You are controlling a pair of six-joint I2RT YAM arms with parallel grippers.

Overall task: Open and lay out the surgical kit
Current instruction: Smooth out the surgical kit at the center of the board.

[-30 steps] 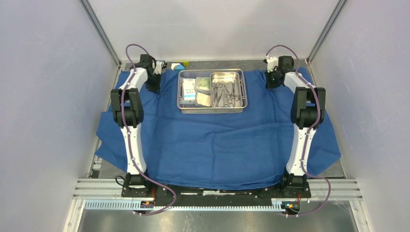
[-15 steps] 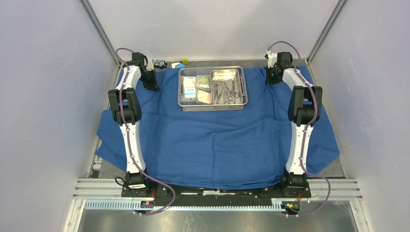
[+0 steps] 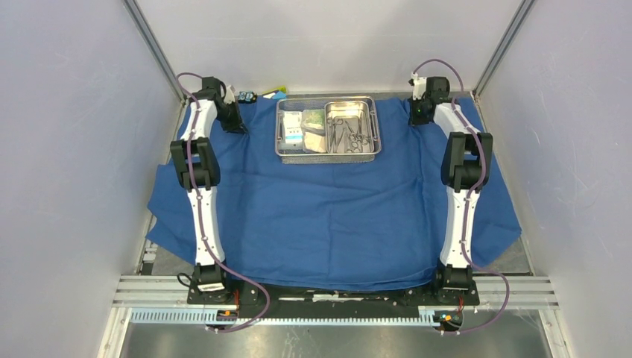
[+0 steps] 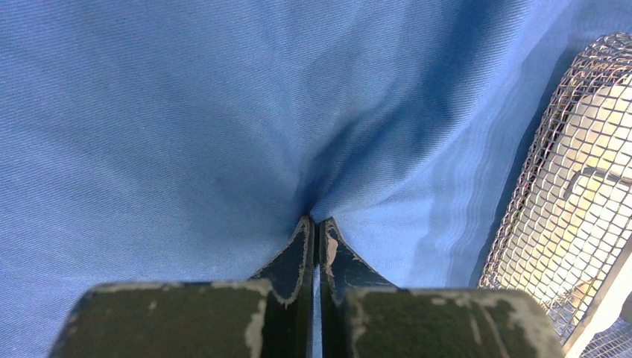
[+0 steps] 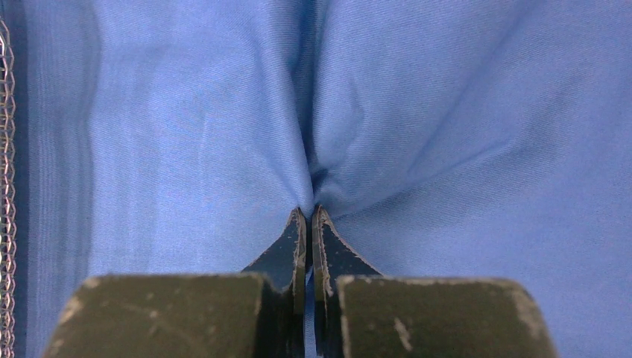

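We see the cloth [image 3: 328,216] spread flat, with the tray [image 3: 328,154] on its far end. Our left fingers [image 4: 302,253] and right fingers [image 5: 287,253] each pinch a cloth fold, fully closed. We judge it soft and light; grip near the edges.

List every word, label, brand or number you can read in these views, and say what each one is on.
No text can be read in any view.
packets in the wire-mesh tray: coloured markings show from above, too small and blurred to read.
blue cloth wrap: plain weave in both wrist views, no print.
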